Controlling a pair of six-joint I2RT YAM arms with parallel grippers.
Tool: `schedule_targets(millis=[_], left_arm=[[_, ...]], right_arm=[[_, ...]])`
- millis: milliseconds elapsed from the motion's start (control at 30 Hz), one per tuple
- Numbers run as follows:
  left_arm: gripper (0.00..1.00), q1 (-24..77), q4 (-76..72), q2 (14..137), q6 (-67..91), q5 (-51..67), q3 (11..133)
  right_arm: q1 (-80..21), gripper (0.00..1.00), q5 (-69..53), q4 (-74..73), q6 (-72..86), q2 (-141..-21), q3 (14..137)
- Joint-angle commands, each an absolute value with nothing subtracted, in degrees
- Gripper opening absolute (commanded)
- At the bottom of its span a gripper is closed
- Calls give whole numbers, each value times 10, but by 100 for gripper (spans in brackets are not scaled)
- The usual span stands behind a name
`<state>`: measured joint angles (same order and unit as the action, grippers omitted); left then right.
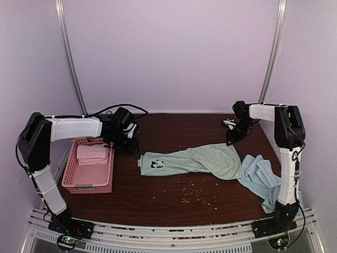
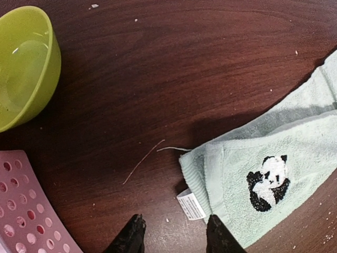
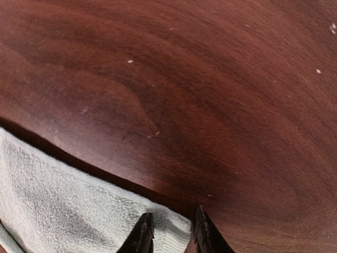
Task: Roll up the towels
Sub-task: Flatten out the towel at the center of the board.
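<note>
Mint green terry, the towel [image 1: 195, 159] with the black panda mark [image 2: 268, 182] lies stretched across the middle of the desk [image 1: 174, 132], folded lengthwise and creased, its panda end toward the left arm and its wider end toward the right. A white label [image 2: 191, 204] sticks out from the middle of the panda end's edge.

The left pincer [image 2: 176, 234] hangs just over that edge with its 2 fingers [image 2: 136, 234] clearly apart and nothing between them but bare wood and the label's tip; it holds nothing.

The right pincer [image 3: 172, 234] is down at the towel's far right corner. Its 2 fingers [image 3: 143, 232] stand narrowly apart with the hemmed corner of the cloth between them. Whether they already pinch it firmly, I cannot tell.

A light blue towel [image 1: 259, 176] lies crumpled beside the mint one's right end, touching it and reaching the desk's near right edge. A pink towel [image 1: 92, 154] sits folded inside the pink latticed basket [image 1: 71, 174] on the left of the desk. A lime green bowl [image 2: 23, 63] stands near the basket. Pale crumbs [image 1: 192, 196] dot the wood in front of the mint towel, and a thin loose thread [image 2: 142, 163] lies by the label.
</note>
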<state>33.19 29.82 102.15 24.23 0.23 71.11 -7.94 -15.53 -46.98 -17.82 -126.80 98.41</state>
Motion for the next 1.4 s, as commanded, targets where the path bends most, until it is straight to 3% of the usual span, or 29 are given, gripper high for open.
schedule_targets(millis=[0,67,167,400,767,1000,1233,1367], left_arm=[[40,330,286,1041,251,8,729],[40,329,287,1047,254,5,731],[41,329,284,1058,257,11,737],[41,327,263,1098,271,37,754],[28,318,233,1141,296,57,745],[32,318,235,1145,283,103,740],[21,318,235,1163,279,94,745],[0,317,248,1198,257,96,791]], right_arm=[[-79,19,-171,-511,-168,-1283,977],[-79,7,-176,-509,-171,-1284,977],[-78,0,-193,-509,-179,-1265,1001],[-83,0,-228,-488,-167,-1207,1062],[-84,0,-255,-499,-176,-1219,1042],[-84,0,-261,-499,-174,-1221,1041],[-85,0,-264,-495,-172,-1227,1040],[-84,0,-264,-491,-171,-1242,1049]])
